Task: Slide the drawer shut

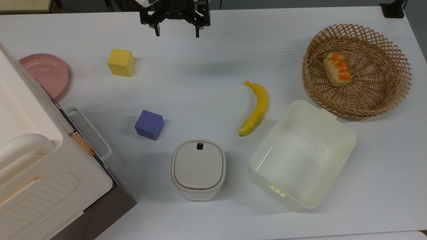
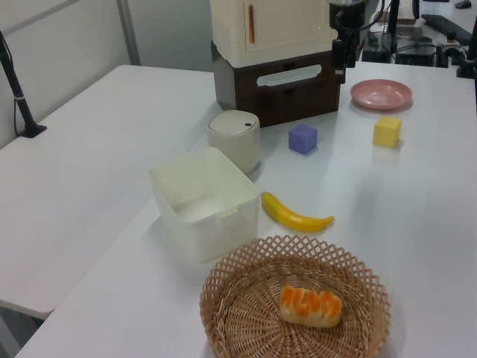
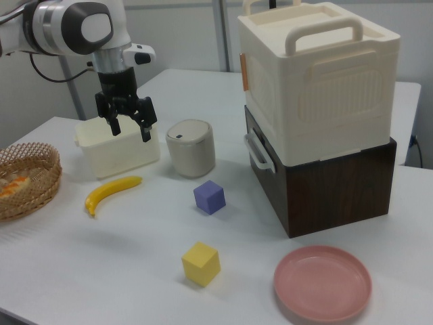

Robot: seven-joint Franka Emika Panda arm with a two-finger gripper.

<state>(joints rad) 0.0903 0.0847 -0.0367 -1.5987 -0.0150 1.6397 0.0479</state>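
The drawer (image 3: 265, 169) has a dark brown front and a white loop handle (image 1: 89, 132). It sits under the cream cabinet (image 3: 318, 74), and its front (image 2: 292, 83) looks flush with the dark base. My gripper (image 1: 176, 32) hangs open and empty at the top view's top edge, far from the handle. In the left view the gripper (image 2: 340, 66) is just right of the cabinet, above the table. In the right view the gripper (image 3: 128, 128) hovers in front of the cream tub, well to the left of the drawer.
On the white table lie a yellow cube (image 1: 121, 62), a purple cube (image 1: 149, 124), a pink plate (image 1: 45, 73), a banana (image 1: 255, 108), a lidded white bin (image 1: 198, 169), an open cream tub (image 1: 302, 155) and a wicker basket (image 1: 393, 50) holding bread (image 1: 337, 69).
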